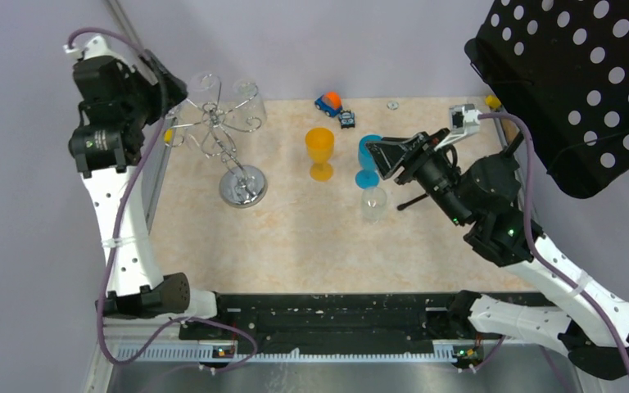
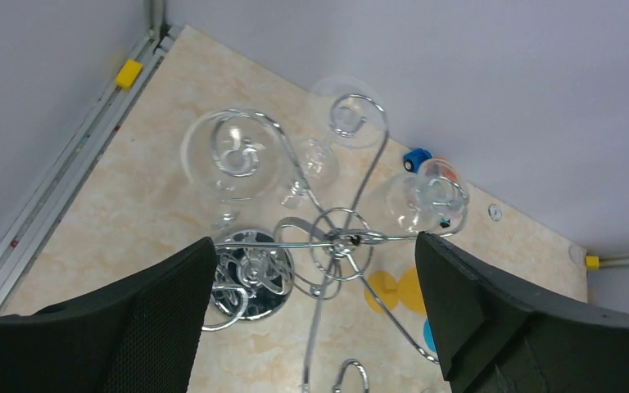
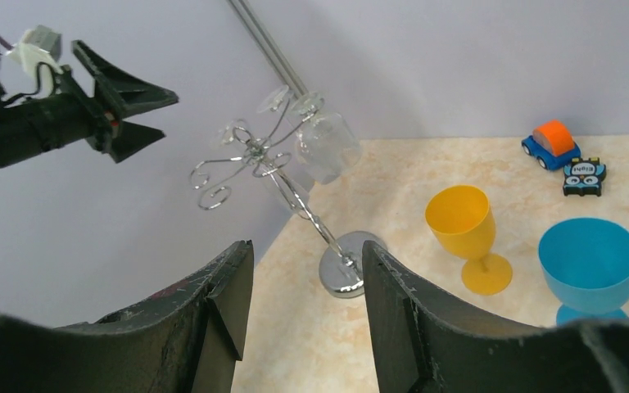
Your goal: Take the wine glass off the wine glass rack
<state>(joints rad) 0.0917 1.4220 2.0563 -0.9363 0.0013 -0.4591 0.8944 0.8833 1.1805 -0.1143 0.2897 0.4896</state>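
While the wine glass rack [image 1: 243, 188] stands upright on the far left part of the table [image 1: 295, 246], its curled hooks carry clear wine glasses [image 1: 246, 100] hanging bowl-down. The left wrist view shows three of them [image 2: 233, 155] spread around the rack's hub [image 2: 344, 239]; none is off its hook.

The left gripper [image 1: 172, 86] hovers above the rack top. Its jaws are spread wide and hold nothing, and the fingers [image 2: 156, 319] frame the hub without touching the wire or any glass.

The right gripper [image 1: 381, 157] is over the right half of the table, well apart from the rack. Its jaws are partly spread with only open space between them, and the fingers [image 3: 225, 286] frame the rack's mirrored base [image 3: 346, 270] in the distance.

A standing clear glass [image 1: 373, 203] is upright on the table just beside the right gripper, ungripped; its contents cannot be judged.

A yellow goblet [image 3: 459, 217] stands upright near the table's middle, its bowl empty. A blue goblet [image 3: 588, 262] stands just to its right, also empty, partly hidden by the right gripper in the overhead view.

A toy car [image 3: 550, 143] and a small black toy [image 3: 584, 176] lie near the back edge.
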